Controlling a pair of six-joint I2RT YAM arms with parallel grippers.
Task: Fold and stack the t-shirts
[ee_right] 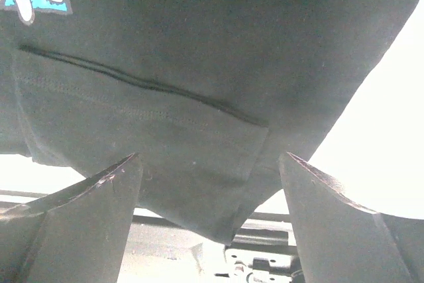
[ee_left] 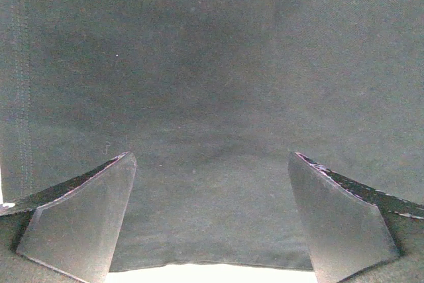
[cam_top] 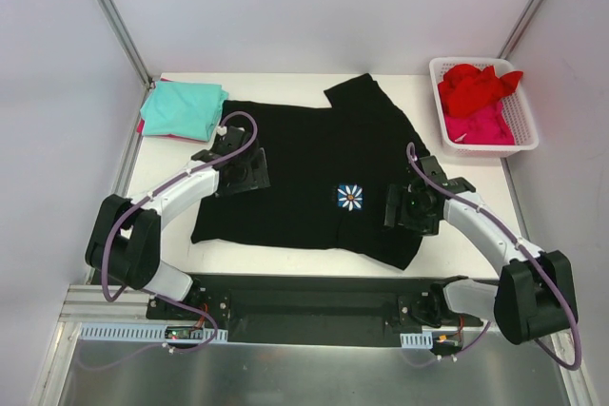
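The black t-shirt (cam_top: 304, 168) lies spread across the middle of the surface (cam_top: 266, 260). Left jaws stand wide apart over its left side; right jaws, also apart, hang at its near right corner.

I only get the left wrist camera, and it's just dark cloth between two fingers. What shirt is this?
Observer: It's a big black t-shirt spread flat on the table, with a white-and-blue flower print toward its right side.
Operator: Where's my other arm?
Observer: The right gripper is at the shirt's near right edge, its jaws wide apart.
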